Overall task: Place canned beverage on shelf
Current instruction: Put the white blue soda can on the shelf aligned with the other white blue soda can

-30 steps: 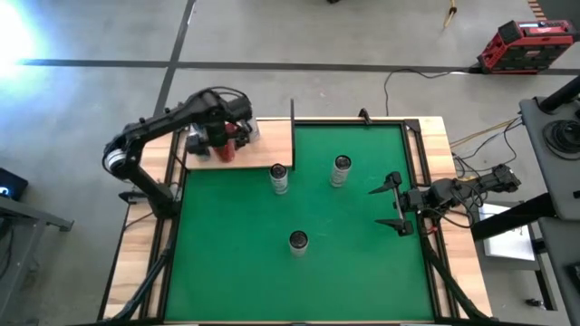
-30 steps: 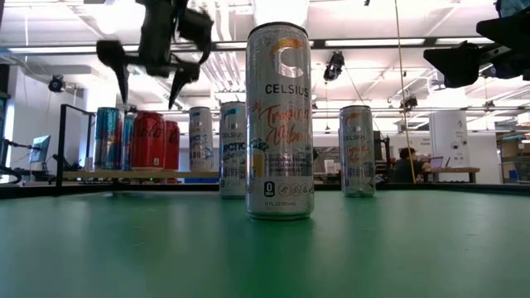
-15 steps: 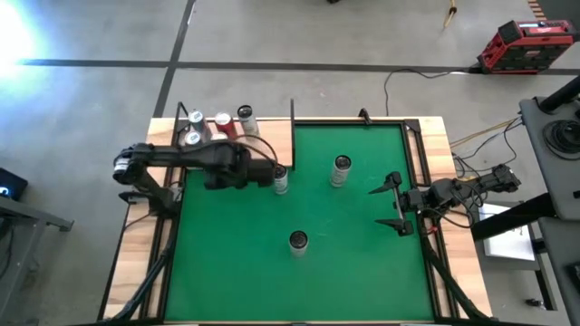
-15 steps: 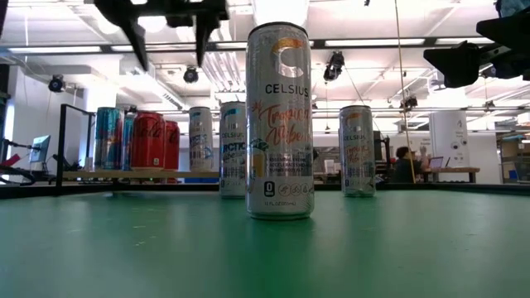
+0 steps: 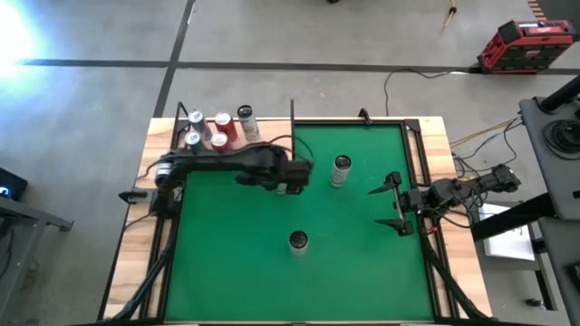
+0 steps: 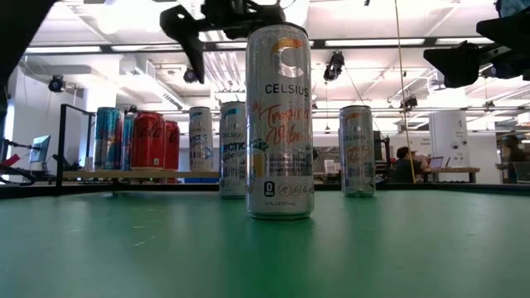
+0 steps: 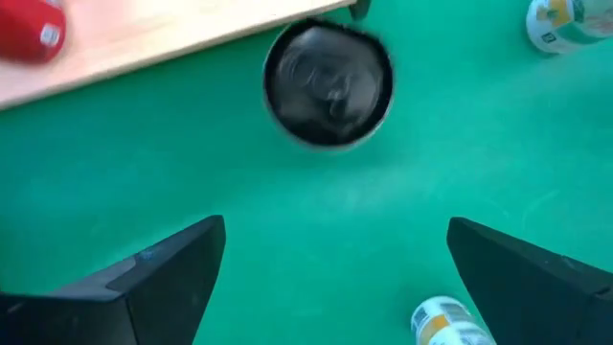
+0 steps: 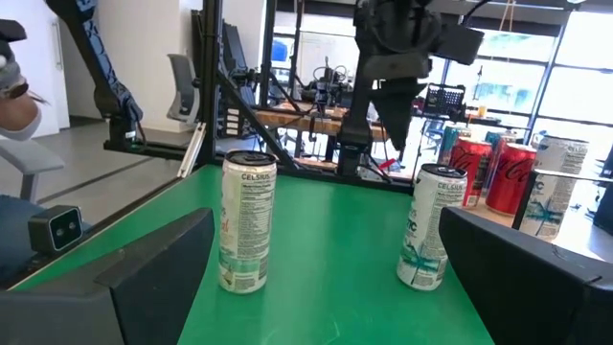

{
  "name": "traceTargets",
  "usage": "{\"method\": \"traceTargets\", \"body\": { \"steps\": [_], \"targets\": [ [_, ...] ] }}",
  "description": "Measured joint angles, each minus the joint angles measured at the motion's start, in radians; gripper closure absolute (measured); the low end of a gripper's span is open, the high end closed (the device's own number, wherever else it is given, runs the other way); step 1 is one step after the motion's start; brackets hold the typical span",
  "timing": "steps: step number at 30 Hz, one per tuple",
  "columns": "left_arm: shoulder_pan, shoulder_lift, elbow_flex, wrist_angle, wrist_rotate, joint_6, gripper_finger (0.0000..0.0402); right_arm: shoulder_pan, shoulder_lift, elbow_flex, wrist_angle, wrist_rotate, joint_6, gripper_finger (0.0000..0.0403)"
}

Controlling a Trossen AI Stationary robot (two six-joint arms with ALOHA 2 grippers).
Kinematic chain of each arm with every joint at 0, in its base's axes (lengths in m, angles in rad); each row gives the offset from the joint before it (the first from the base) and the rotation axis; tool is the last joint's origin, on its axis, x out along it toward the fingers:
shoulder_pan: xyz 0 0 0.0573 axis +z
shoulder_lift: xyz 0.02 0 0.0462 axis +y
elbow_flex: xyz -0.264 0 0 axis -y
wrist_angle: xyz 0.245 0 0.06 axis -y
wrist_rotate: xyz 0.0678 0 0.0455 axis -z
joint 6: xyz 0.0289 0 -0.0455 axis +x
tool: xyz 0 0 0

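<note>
Left end effector [image 5: 292, 177] has swung from the shelf [image 5: 234, 145] to hover, fingers apart and empty, above the nearest can [image 7: 328, 83]. Next pickup looks imminent. Right end effector [image 5: 391, 206] waits spread at the surface edge.

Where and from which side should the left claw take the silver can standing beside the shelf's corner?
Probably its round side wall just below the rim, from straight above: the slim silver aluminium can stands upright, and the open left claw hovers above it pointing down.
</note>
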Motion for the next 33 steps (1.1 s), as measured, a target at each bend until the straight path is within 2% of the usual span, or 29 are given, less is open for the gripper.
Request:
{"method": "traceTargets", "body": {
  "steps": [8,17,23,28,33],
  "targets": [
    [0.09,0.038,0.019,0.014,0.032,0.115,0.0019,0.0,0.0,0.0,0.0,0.0,0.0,0.0007],
    [0.203,0.038,-0.098,0.159,0.163,0.233,0.0019,0.0,0.0,0.0,0.0,0.0,0.0,0.0007],
    [0.221,0.038,-0.141,0.181,0.187,0.236,0.0021,0.0,0.0,0.0,0.0,0.0,0.0,0.0007],
    [0.224,0.038,-0.17,0.214,0.188,0.233,0.0051,0.0,0.0,0.0,0.0,0.0,0.0,0.0007],
    [0.225,0.038,-0.195,0.236,0.192,0.223,0.0108,0.0,0.0,0.0,0.0,0.0,0.0,0.0007]
  ]
}}
